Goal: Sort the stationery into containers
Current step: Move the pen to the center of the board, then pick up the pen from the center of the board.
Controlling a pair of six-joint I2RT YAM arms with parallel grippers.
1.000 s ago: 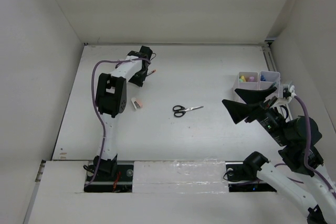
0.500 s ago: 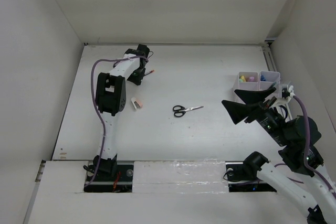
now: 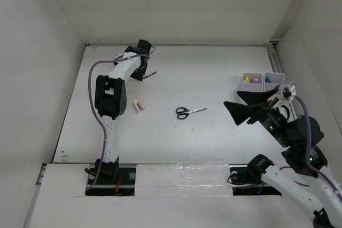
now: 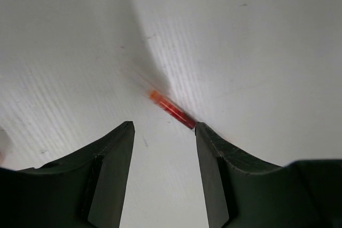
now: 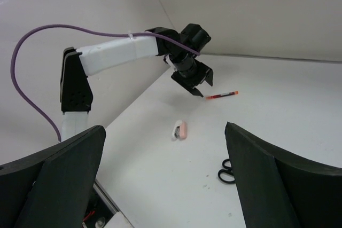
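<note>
The red pen lies at the far left of the table, and the left gripper stands just at its left end. In the wrist view the jaws are half open with nothing between them. The end of the pen touches the tip of one finger, and its long axis runs away to the right, a little toward the far side. I judge the gripper must shift right to take it. The right gripper, wide open and empty, hovers near the containers, well apart.
</note>
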